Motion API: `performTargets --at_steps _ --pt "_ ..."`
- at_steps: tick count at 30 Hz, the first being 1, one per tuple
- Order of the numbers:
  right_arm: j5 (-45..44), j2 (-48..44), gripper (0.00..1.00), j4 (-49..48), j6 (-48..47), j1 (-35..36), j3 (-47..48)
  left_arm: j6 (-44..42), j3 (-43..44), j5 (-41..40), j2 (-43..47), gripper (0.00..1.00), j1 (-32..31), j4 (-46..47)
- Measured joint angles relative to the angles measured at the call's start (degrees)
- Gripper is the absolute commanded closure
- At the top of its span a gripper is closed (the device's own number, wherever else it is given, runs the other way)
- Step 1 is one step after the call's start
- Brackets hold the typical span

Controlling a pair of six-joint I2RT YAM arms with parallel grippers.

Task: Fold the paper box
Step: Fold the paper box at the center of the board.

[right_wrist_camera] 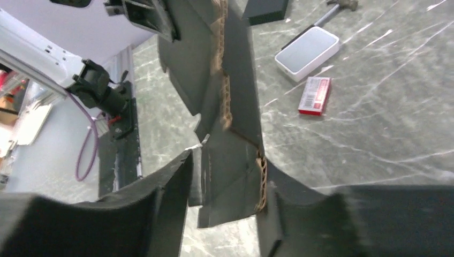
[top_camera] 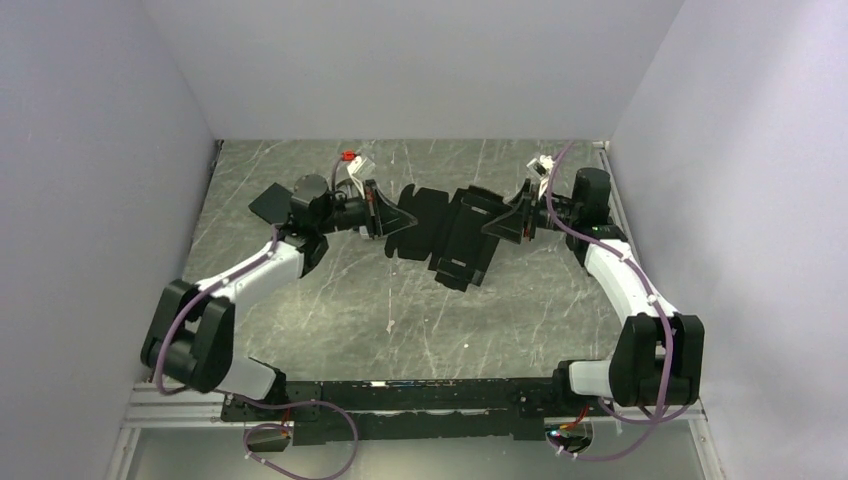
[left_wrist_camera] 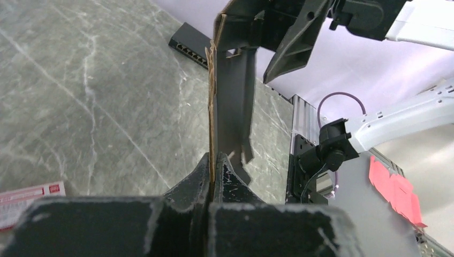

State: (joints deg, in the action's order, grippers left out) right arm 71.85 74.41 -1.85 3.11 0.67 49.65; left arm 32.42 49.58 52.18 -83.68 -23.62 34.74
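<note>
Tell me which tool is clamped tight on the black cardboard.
The left tool: it pinches an edge of the paper box. The right tool stands open, with a gap beside the cardboard.

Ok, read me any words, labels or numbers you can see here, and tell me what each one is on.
No text here is legible.
Red and white packet: printed lines, too small and blurred to read.
Silver-grey case: no marking visible.
Paper box: plain black, no print seen.
</note>
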Motion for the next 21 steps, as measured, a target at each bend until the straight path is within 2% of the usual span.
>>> performTargets --at_steps 2,6,8,12,14,21 --pt "0.3 0.0 0.36 2.4 -2.1 -0.7 1.5 -3.3 -1.4 -2.8 3.5 1.0 -0.1 -3.6" --pt "0.9 -0.3 0.33 4.5 -4.6 -4.7 2.7 -7.4 -4.8 -6.1 9.9 1.0 -0.1 -6.1" --pt "0.7 -0.4 0.36 5.1 -4.7 -6.3 2.7 -7.9 -5.9 -6.7 11.2 1.0 -0.1 -6.0" --pt "-1.2 -0.4 0.57 4.1 -3.0 -7.7 2.6 -7.7 -8.2 -7.1 11.4 1.0 -0.1 -5.5" --pt "-1.6 -0.4 0.65 2.3 -1.0 -8.0 2.2 -7.6 -9.0 -7.0 11.5 1.0 -0.1 -5.5" --pt "-0.6 -0.3 0.61 -4.2 5.2 -7.5 0.8 -6.2 -9.3 -6.9 12.7 1.0 -0.1 -4.9"
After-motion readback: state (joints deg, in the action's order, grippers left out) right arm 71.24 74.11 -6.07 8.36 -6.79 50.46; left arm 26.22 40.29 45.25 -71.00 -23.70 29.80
